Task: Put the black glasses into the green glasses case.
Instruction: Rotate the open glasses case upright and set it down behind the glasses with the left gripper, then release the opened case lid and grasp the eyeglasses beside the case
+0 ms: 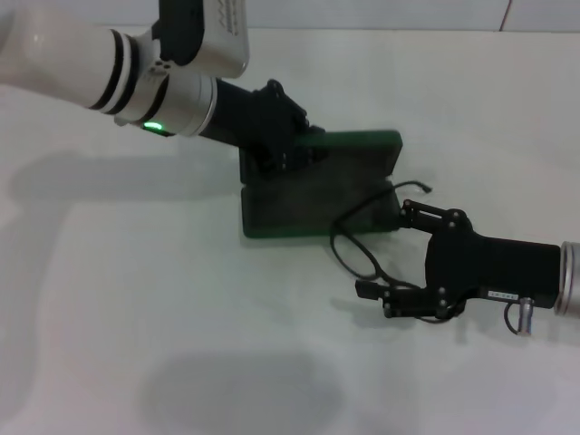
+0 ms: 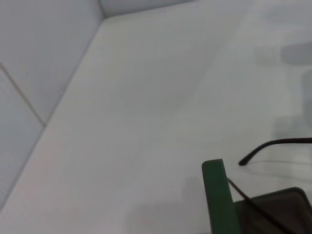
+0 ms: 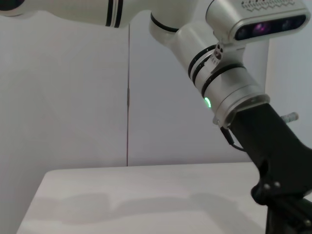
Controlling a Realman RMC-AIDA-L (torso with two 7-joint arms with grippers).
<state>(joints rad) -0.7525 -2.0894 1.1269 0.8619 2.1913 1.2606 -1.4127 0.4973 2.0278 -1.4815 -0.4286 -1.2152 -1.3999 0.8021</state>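
At frame centre, left gripper [image 1: 288, 149] grips the dark green hard case [image 1: 317, 195]'s lid; right gripper [image 1: 399, 258], fingers spread, flanks thin black-framed glasses [image 1: 358, 249] half inside.

No words, brand names or numbers can be read in any view. A small pale label [image 1: 501, 294] sits on the black body of the right gripper [image 1: 385, 258], its print too small to make out. A raised pattern [image 3: 264, 4] on the left arm's grey housing is also unreadable.
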